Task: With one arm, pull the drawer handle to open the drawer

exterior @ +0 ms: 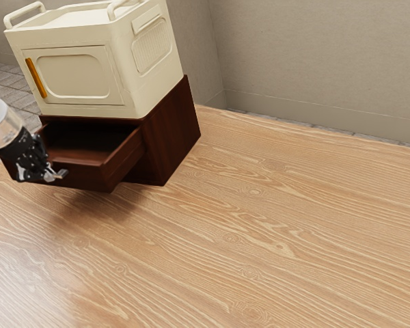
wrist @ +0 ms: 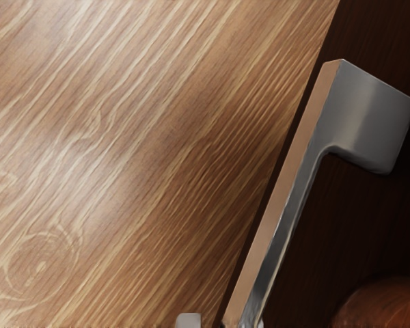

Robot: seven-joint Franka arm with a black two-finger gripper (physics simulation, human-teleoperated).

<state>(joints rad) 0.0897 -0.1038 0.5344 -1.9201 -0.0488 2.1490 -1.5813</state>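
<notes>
Wooden tabletop under an open, dark-brown drawer

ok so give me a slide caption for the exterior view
Black Franka gripper at the metal handle of an open dark brown drawer, with a cream cabinet above.

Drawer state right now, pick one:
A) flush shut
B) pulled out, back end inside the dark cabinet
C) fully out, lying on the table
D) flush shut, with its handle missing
B: the drawer juts out from the dark cabinet, its interior exposed, while its back end runs into the cabinet's opening.
</notes>
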